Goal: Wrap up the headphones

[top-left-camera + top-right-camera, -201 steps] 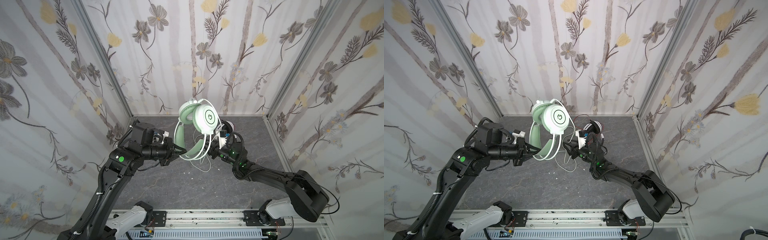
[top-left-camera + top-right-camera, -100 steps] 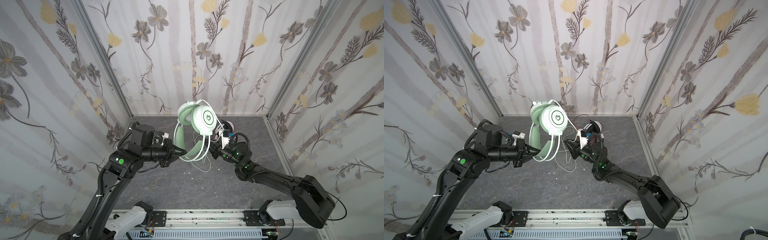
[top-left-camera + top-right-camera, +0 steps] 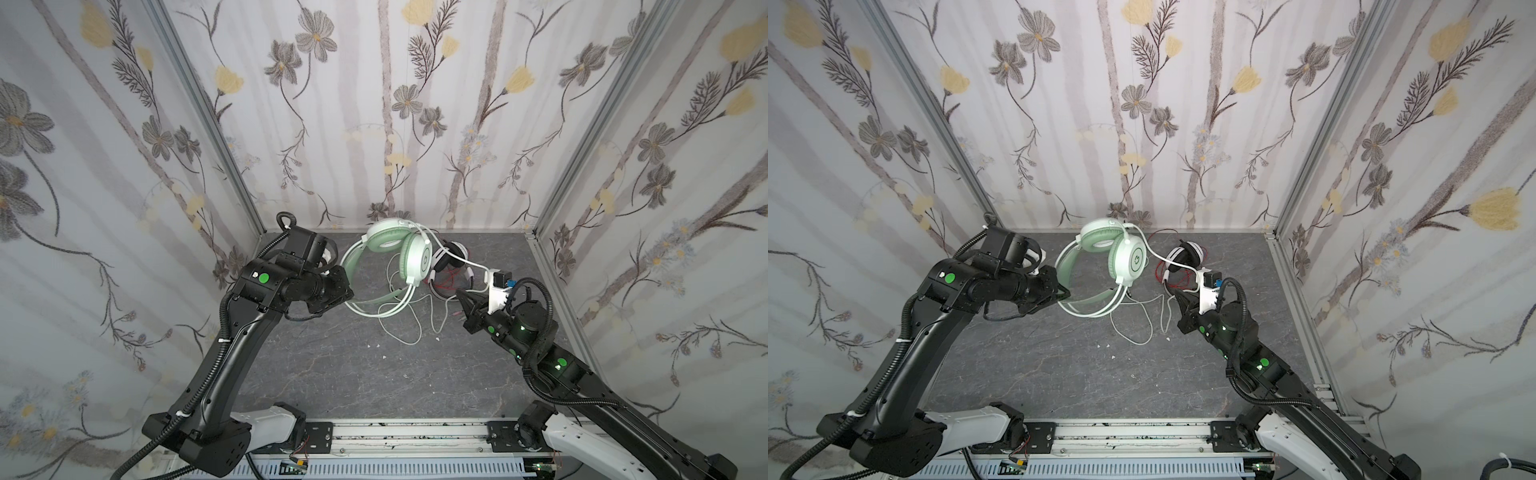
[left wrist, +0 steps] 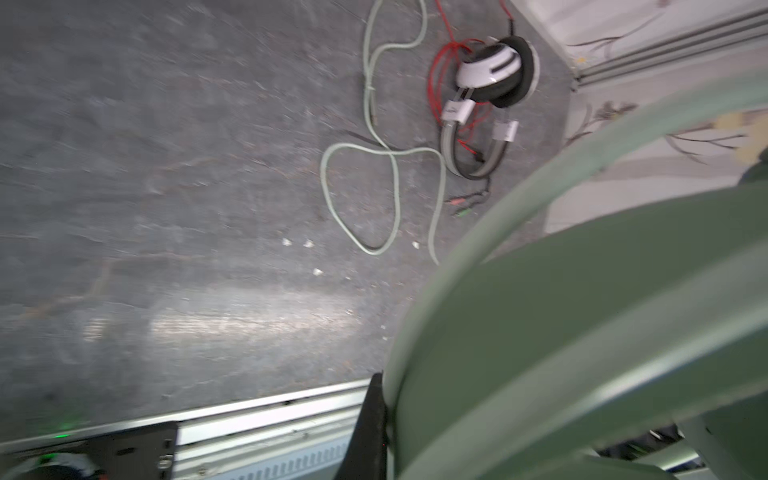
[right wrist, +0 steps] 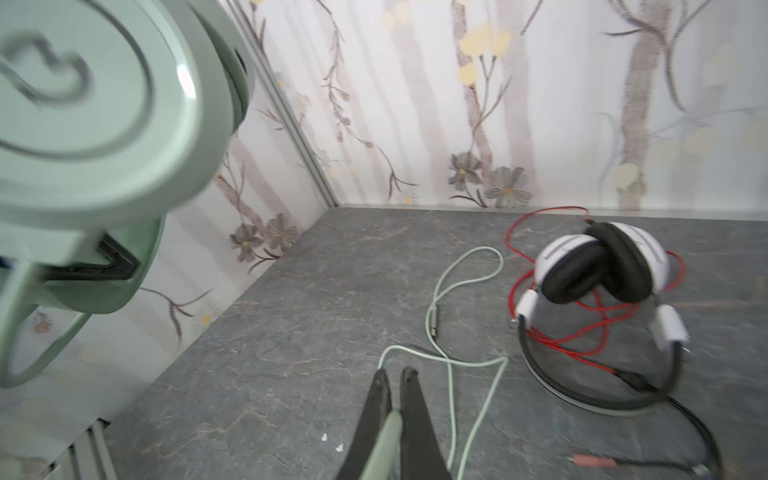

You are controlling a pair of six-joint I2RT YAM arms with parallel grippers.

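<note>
The mint-green headphones [image 3: 417, 261] hang above the floor, and my left gripper [image 3: 348, 296] is shut on their headband [image 3: 1088, 309]. In the left wrist view one black finger [image 4: 372, 419] presses against that band [image 4: 582, 332]; the other finger is hidden. My right gripper [image 5: 395, 376] is shut on the pale green cord [image 5: 384, 436], which runs in a curve up to the ear cup [image 5: 83, 104]. More of that cord [image 3: 409, 328] lies looped on the floor. The white-and-black headphones [image 3: 451, 257] lie near the back wall, in front of the right gripper [image 3: 460, 296], with their red cord [image 5: 582, 345] tangled round them.
The grey stone-look floor [image 3: 353, 374] is closed in by flowered walls on three sides. An aluminium rail [image 3: 415, 434] runs along the front. Pink and green plugs [image 5: 594, 460] lie by the right arm. Small white crumbs [image 3: 374, 345] dot the middle.
My right gripper has closed on the pale green cord and drawn back to the right. The mint-green headphones have turned and sunk a little in the left gripper.
</note>
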